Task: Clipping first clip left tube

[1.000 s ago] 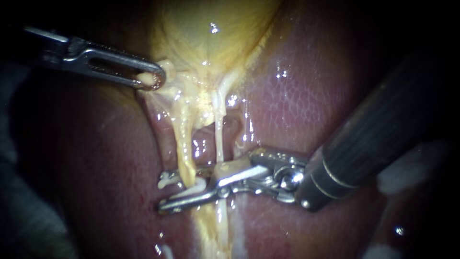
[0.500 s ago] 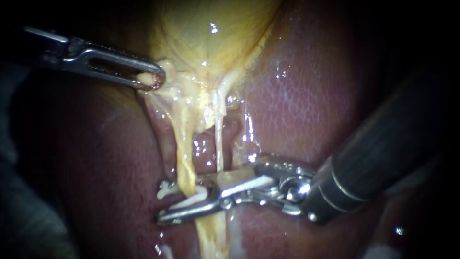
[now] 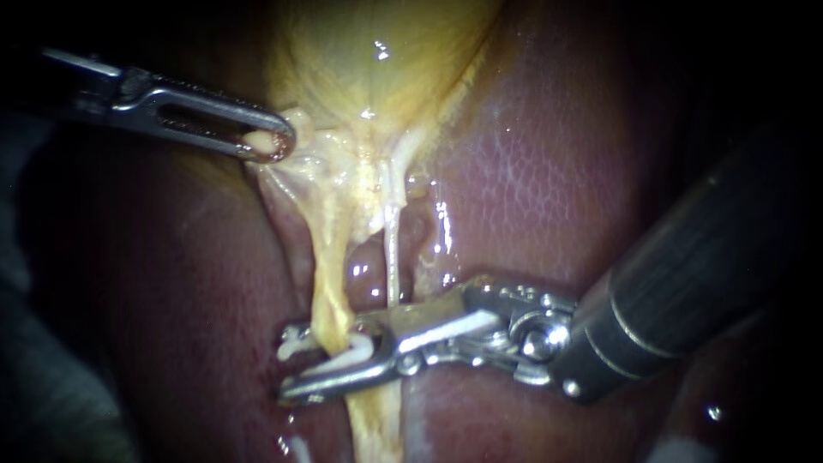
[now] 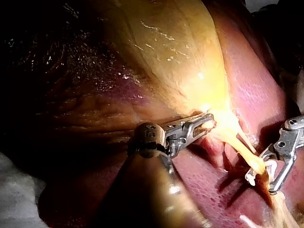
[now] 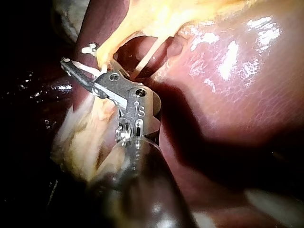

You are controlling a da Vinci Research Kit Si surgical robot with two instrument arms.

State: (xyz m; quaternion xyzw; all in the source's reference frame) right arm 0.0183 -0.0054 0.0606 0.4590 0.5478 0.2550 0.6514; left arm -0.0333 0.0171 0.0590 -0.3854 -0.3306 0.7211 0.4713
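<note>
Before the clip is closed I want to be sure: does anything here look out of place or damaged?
Nothing stands out. The clip in the right instrument's jaws sits across the left tube; the left instrument grips the gallbladder neck. No bleeding or tear shows.

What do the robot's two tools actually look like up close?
The left instrument is slim silver metal; its jaws are long, round-tipped, with a slot cut through. The right instrument has a thick dark shaft ringed by pale bands, then a shiny hinged steel wrist with rivets and narrow silver jaws.
</note>
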